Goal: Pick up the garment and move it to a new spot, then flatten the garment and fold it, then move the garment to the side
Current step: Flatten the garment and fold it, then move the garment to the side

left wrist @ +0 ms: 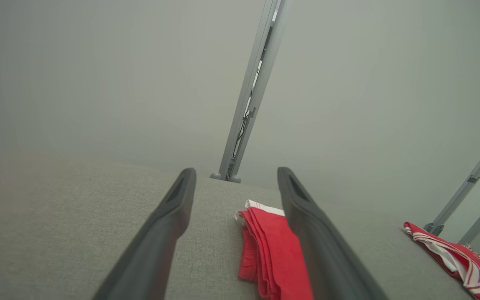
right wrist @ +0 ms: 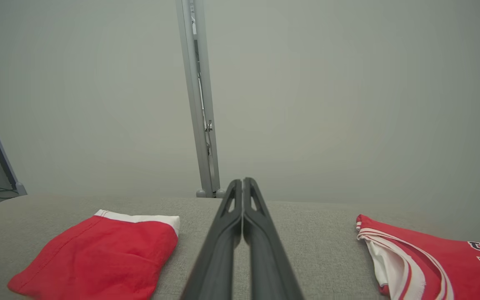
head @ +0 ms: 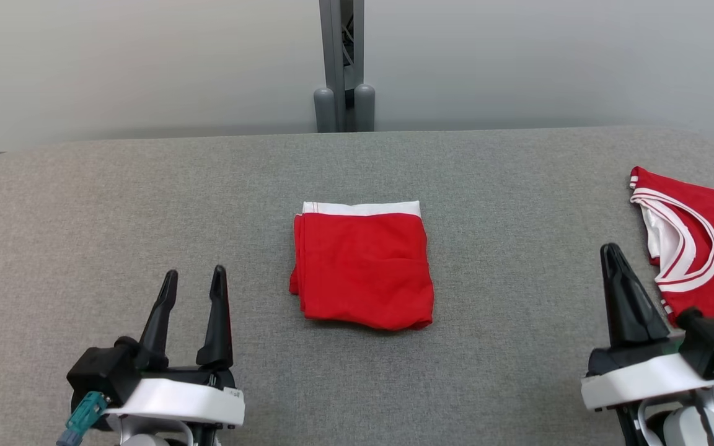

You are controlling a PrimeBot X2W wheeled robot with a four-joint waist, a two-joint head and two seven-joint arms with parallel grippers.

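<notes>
The red cloth garment with white band (head: 363,266) is lying folded on the grey fabric table (head: 84,204), centrally. I am holding my left gripper (head: 196,271) open, my right gripper (head: 610,249) closed, both empty; moving it aside is looking undone.

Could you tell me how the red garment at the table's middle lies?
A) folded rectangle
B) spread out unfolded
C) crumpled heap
A: the red garment lies as a compact rectangle on the table, stacked layers showing along its left edge.

Soft even light, hazy wrist-view backgrounds, faint shadows.
</notes>
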